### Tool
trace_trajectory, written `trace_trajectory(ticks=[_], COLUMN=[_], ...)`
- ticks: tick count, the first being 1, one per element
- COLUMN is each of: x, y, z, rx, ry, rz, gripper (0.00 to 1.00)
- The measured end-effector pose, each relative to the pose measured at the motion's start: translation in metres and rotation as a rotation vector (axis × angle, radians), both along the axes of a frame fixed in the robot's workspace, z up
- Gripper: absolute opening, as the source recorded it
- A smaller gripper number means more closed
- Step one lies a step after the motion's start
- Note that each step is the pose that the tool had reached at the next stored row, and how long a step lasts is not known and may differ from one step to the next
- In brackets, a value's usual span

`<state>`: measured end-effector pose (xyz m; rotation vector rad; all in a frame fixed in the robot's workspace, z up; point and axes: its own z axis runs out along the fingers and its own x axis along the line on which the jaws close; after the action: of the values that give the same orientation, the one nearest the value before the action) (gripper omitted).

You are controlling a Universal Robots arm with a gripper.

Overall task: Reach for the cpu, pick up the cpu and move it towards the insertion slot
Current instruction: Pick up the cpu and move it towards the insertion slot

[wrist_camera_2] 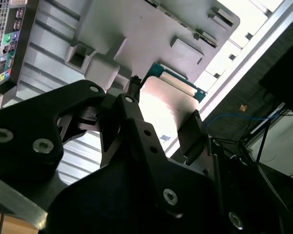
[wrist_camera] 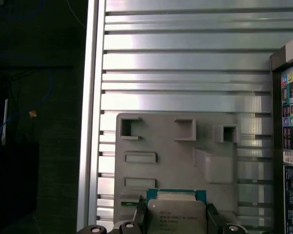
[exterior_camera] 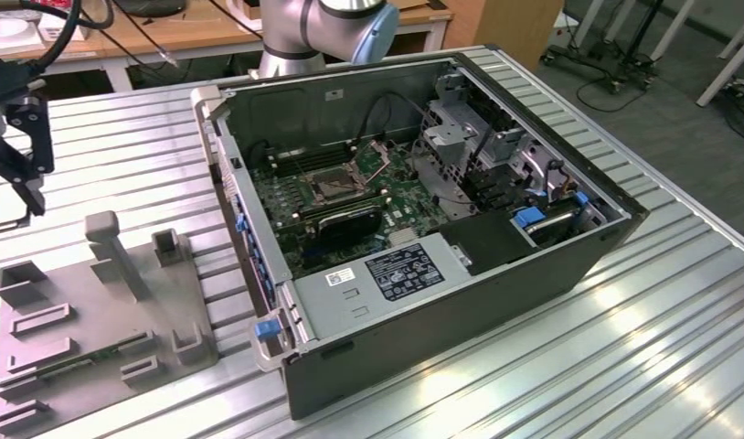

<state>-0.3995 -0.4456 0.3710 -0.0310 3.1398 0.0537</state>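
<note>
Fingers (wrist_camera: pixel 139 212) are clamped on the cpu (wrist_camera: pixel 176 213). In both wrist views I see one black finger against each of two opposite edges of the chip. The gripper (wrist_camera_2: pixel 162 117) is spread just as wide as the chip and no wider. The chip's silvery face is turned toward the first wrist camera, and a thin green rim shows along its far edge.

Past the chip lies the grey fixture block (wrist_camera: pixel 185 146), flat on the counter (wrist_camera: pixel 185 63), with its square and slotted recesses facing up. In the first wrist view the chip overlaps one edge of the block. I cannot tell from that view how high the chip sits over it.

In the exterior view the gripper hangs at the far left, above the ribbed metal counter and over the block.

Further toward the exterior view's right stands the open computer case (exterior_camera: pixel 568 265), lying on its side with the board exposed. The insertion slot (exterior_camera: pixel 327 187) is on that board, a square with a dark centre and a shiny frame. It sits beside the long memory slots and above a black heatsink-like block.

The cpu is well apart from the slot, with the near wall of the case between them.

At the back, behind the case, the arm (exterior_camera: pixel 329 23) rises from the counter.
</note>
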Motion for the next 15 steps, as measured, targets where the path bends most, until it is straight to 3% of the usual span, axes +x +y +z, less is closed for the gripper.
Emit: trace_trajectory(ticks=[15], x=[0.0272], y=[0.0013], z=[-0.0022], rx=[0.0000], ry=[0.0000], rz=[-0.010], gripper=[0.55])
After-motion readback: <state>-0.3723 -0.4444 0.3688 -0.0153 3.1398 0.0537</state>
